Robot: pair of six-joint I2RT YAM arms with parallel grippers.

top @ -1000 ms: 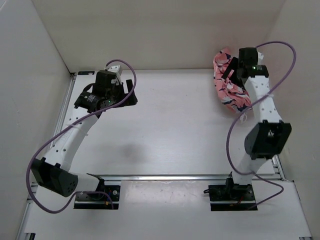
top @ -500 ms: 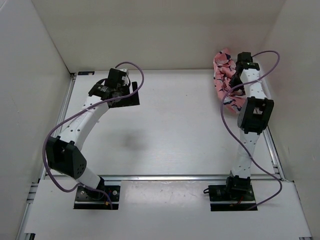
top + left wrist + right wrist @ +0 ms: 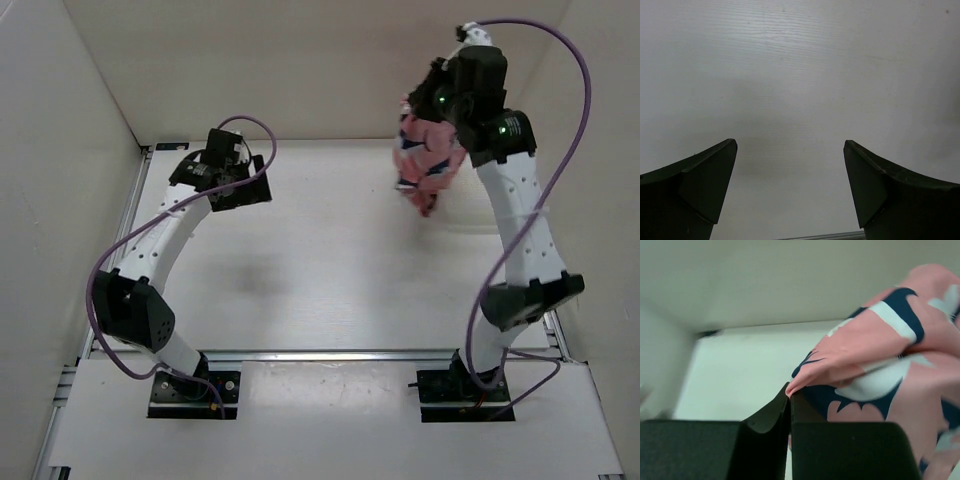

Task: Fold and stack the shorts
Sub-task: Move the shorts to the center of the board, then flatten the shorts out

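Right wrist: right gripper (image 3: 790,396) pinched tight on edge of shorts (image 3: 875,355), cloth hanging bunched. Left wrist: left gripper (image 3: 790,150) spread wide above table (image 3: 800,60).

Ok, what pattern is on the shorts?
The shorts are salmon pink with navy-and-white shapes, clearest in the right wrist view.

The shorts (image 3: 875,355) are soft, matt salmon-pink cloth, creased, printed in navy and white. The tabletop (image 3: 800,75) is white and smooth, with a faint fine grain and a dull sheen. The jaws of the left gripper (image 3: 790,146) and right gripper (image 3: 790,396) look like dark matt plastic. The purple cable (image 3: 587,75) is smooth; the near rail (image 3: 330,353) is bare silver metal.
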